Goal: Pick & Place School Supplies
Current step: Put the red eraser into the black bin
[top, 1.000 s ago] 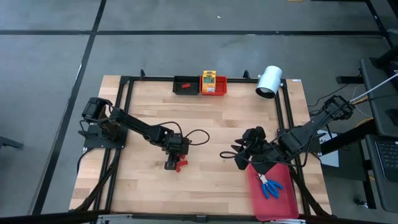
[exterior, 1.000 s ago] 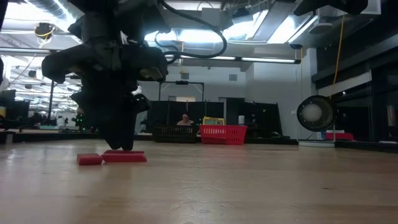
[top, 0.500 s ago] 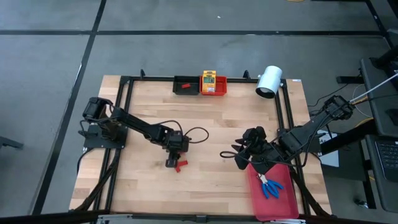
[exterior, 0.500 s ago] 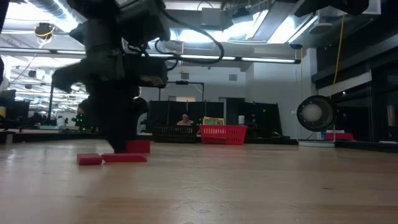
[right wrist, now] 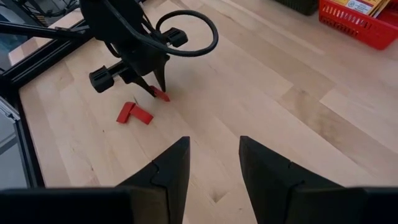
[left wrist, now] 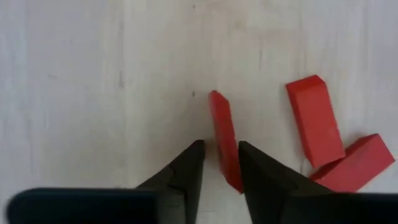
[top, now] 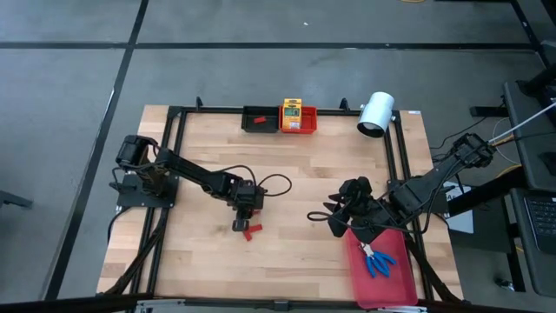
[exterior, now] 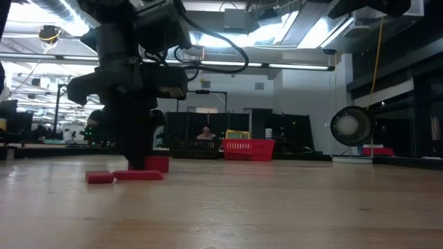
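My left gripper (top: 242,225) is over the middle of the table, closing on one small red piece (left wrist: 222,134). Two more red pieces (left wrist: 314,121) (left wrist: 357,163) lie flat on the wood beside it, touching at their ends; in the low view they are the pieces (exterior: 124,176) in front of that one (exterior: 156,164). My right gripper (right wrist: 214,163) is open and waits over the table's right part, next to the flat red tray (top: 387,283), in which the blue-handled tools (top: 378,259) lie. A yellow-and-green box (top: 291,112) sits in the red bin. My left gripper is closing on the red piece with its two fingers at one end (left wrist: 230,171), coming from above and pointing down. The piece's other end (left wrist: 216,98) sticks out beyond the fingertips. In the low view it is still on the table, beside the other two pieces.
A black bin (top: 258,119) and a red bin (top: 304,126) stand side by side at the table's far edge. A white cylinder (top: 376,114) stands at the far right corner. A black frame (top: 174,156) borders the wood. Bare wood lies between the two arms.
My left gripper, down at the red pieces a second ago, has sunk a little further with one piece between its fingers. That piece is still on the table. The other two have stayed where they lay.
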